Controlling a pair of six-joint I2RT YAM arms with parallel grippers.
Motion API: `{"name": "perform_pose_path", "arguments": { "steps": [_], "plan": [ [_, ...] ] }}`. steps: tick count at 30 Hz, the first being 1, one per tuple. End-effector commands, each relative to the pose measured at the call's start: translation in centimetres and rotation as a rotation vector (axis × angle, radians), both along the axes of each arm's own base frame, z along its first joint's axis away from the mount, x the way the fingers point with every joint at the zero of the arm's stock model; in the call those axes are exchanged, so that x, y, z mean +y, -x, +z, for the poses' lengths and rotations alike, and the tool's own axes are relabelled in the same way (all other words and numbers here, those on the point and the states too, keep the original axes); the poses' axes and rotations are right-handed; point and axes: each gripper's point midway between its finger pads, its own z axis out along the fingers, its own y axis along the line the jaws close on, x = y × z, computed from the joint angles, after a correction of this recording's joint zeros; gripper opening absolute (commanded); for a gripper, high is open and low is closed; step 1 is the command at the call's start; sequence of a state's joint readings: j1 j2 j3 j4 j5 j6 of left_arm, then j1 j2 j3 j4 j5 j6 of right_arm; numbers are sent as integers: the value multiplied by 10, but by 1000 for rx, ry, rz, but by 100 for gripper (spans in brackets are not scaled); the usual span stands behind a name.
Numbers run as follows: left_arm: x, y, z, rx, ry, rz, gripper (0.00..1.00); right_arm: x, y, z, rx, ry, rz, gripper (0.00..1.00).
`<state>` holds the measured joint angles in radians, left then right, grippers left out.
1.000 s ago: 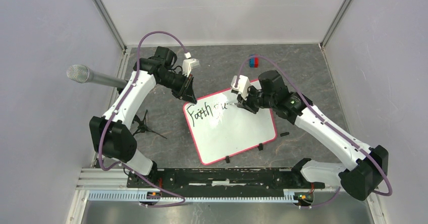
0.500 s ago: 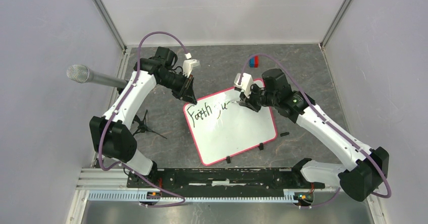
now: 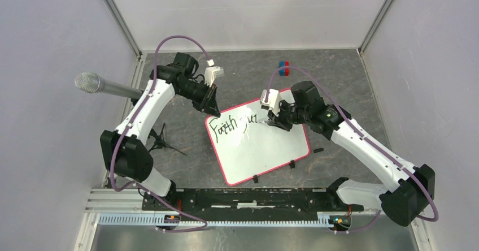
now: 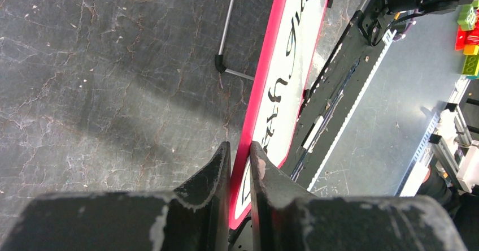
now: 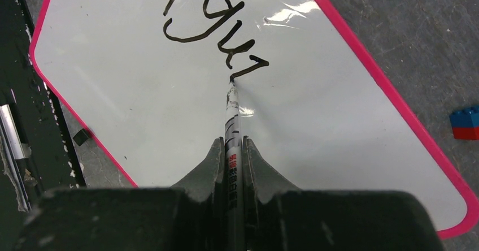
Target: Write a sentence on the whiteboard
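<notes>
The whiteboard (image 3: 265, 149), white with a red-pink rim, lies tilted on the grey floor. The sentence (image 3: 233, 124) reads "Faith" plus a few more strokes; the newest strokes (image 5: 212, 27) show in the right wrist view. My left gripper (image 3: 211, 107) is shut on the whiteboard's far left corner, the rim (image 4: 257, 92) pinched between its jaws (image 4: 240, 155). My right gripper (image 3: 272, 119) is shut on a marker (image 5: 232, 115), whose tip touches the board at the end of the last stroke.
A microphone (image 3: 104, 86) juts in from the left. A small black tripod (image 3: 161, 141) lies left of the board. A red and blue brick (image 3: 283, 68) sits at the back. A small black piece (image 3: 318, 150) lies right of the board. Black clips (image 3: 291, 164) sit on the board's near edge.
My right gripper drew back toward the board's middle with the marker, adding another stroke after "Faith". The left gripper held still on the corner.
</notes>
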<state>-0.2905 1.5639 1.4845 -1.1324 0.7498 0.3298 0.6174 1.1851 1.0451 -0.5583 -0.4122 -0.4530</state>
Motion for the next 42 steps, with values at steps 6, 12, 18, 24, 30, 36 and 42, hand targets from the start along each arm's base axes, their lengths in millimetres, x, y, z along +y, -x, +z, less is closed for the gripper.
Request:
{"name": "perform_pose_path", "arguments": {
  "steps": [6, 12, 18, 24, 30, 36, 42],
  "plan": [
    [-4, 9, 1, -9, 6, -47, 3, -5, -13, 36, -97, 3, -32, 0],
    [-4, 10, 1, -11, 6, -45, 2, 2, -16, 52, -110, -35, -25, 0],
    [-5, 9, 2, -12, 8, -46, 2, 9, -21, 55, -110, -59, -20, 0],
    [-5, 9, 1, -8, 8, -47, 2, 15, -27, 53, -113, -83, -35, 0],
    [-6, 9, 1, -7, 9, -50, 2, 12, -32, 40, -103, -52, -54, 0],
    [-5, 9, 2, -11, 8, -49, 2, 6, -30, 24, -76, -11, -65, 0],
    [-5, 9, 1, -11, 7, -48, 2, 3, -24, 26, -72, -5, -57, 0]
  ]
}}
